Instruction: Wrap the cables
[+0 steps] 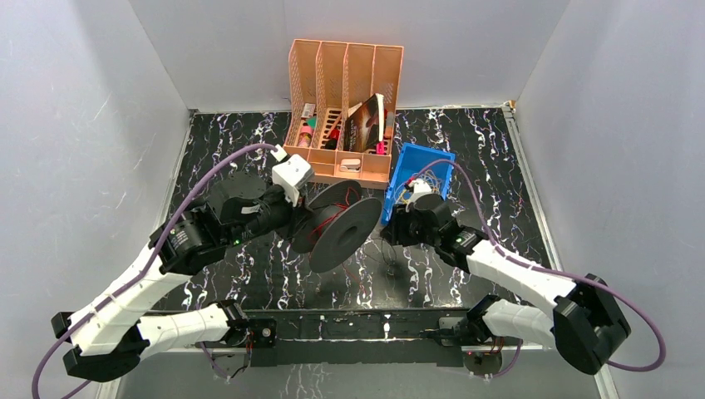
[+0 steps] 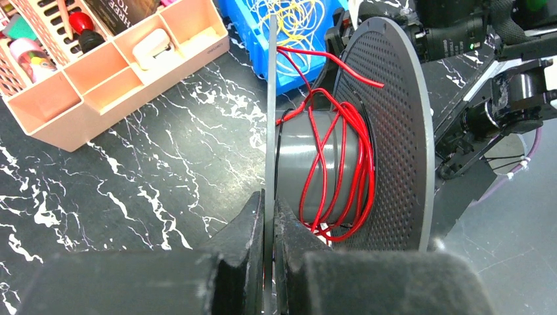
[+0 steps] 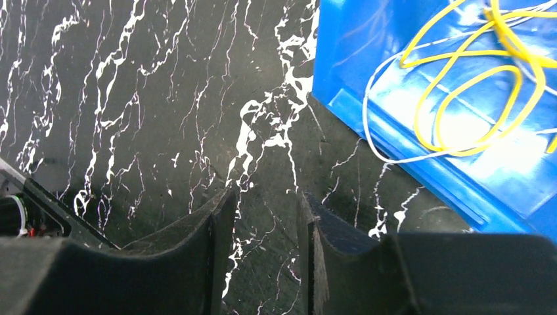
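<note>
from above, your left tool point(image 1: 301, 223) is clamped on the dark grey round plastic spool point(image 1: 341, 223), gripping the disc nearer the left arm. the spool's discs stand on edge over the black white-veined marble desk point(image 1: 241, 141). a thin red cable point(image 1: 318, 233) shows between the discs. your right tool point(image 1: 397, 226) sits just to the right of the spool, beside the near corner of the blue plastic bin point(image 1: 426, 162). a peach slotted desk organiser point(image 1: 345, 83) stands at the back.

in the left wrist view, both fingers point(image 2: 246, 230) of the left tool point(image 2: 269, 226) pinch the rim of the thin disc. the red cable point(image 2: 341, 170) lies in loose, uneven loops around the grey hub, with one free end sticking out toward the perforated far disc point(image 2: 394, 144). thin yellow cables point(image 2: 295, 16) are piled in the blue bin point(image 2: 289, 73) behind the spool.

in the right wrist view, the right tool point(image 3: 263, 246) has a narrow gap between its fingers with only the desk point(image 3: 131, 98) showing through it, so it holds nothing. the yellow cables point(image 3: 473, 65) lie coiled in the bin point(image 3: 355, 65), with a thin white wire point(image 3: 374, 134) among them.
</note>
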`<state>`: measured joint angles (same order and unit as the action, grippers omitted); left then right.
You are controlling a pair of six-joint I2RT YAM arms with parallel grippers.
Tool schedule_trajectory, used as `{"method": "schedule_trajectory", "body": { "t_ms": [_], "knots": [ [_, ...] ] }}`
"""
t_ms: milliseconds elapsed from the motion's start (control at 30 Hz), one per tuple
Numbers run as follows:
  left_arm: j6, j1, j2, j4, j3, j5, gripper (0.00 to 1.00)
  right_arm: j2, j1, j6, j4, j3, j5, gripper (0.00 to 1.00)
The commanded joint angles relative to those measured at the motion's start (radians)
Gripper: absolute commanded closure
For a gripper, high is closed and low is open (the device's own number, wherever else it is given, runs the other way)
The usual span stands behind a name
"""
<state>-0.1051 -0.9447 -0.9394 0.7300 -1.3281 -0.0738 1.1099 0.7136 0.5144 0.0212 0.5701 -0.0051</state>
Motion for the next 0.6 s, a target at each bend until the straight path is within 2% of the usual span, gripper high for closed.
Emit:
{"method": "schedule_trajectory", "body": {
  "t_ms": [0,267,567],
  "knots": [
    [-0.005,-0.003,0.009,-0.049,-0.08,-0.03,1.0,-0.083,-0.003,0.024,-0.008,-0.019,0.086,0.52],
    [-0.002,-0.002,-0.01,-0.053,-0.132,-0.055,1.0,-0.194,-0.003,0.03,0.055,-0.058,0.134,0.47],
    [0.001,-0.003,-0.018,-0.055,-0.177,-0.055,1.0,-0.219,-0.002,0.018,0.037,-0.102,0.115,0.44]
  ]
}}
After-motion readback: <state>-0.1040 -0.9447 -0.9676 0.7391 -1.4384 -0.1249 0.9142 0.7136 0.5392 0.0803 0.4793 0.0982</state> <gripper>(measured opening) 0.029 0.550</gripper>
